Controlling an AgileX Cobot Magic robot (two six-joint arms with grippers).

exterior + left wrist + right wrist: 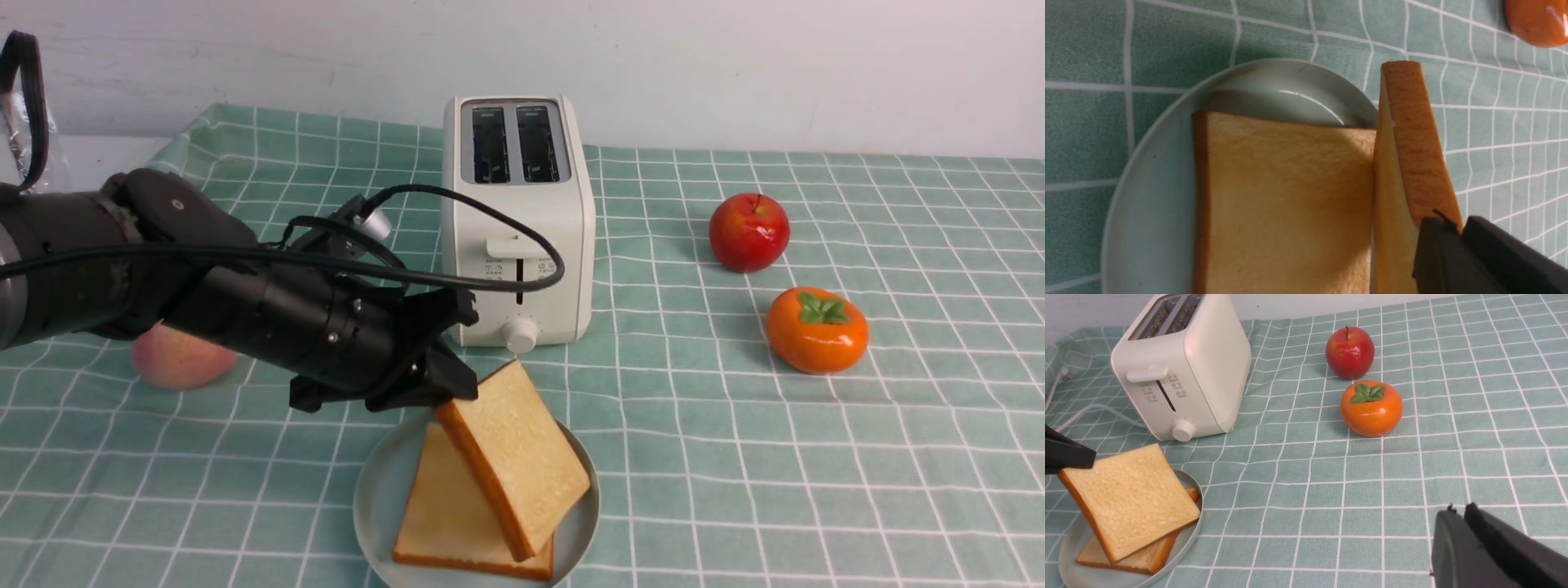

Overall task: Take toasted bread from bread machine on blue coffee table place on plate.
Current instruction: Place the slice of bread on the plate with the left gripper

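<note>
— How do things stand for us right now?
— Both slices are at the plate (380,494). It sits on the counter (735,457) just in front of the bread machine (539,237), on our side of it. The flat slice (445,514) lies face up in the plate. The tilted slice (518,449) leans over it, with its lower edge down on the flat slice and its upper corner raised toward the bread machine.
— And what do we see of the left gripper (451,390)?
— It pinches that raised corner of the tilted slice. Our left wrist camera shows the dark fingers (1441,257) clamped at the crust edge.
— The right gripper (1459,510)?
— We see it only from its own wrist camera, over bare counter and well apart from the plate. Its two fingers are pressed together with nothing between them.
— What else do we have on the counter?
— A red apple (749,232) and an orange persimmon (816,330) sit near each other to the right of the bread machine, and a pink peach (175,359) is half hidden behind our left arm (269,310)
</note>
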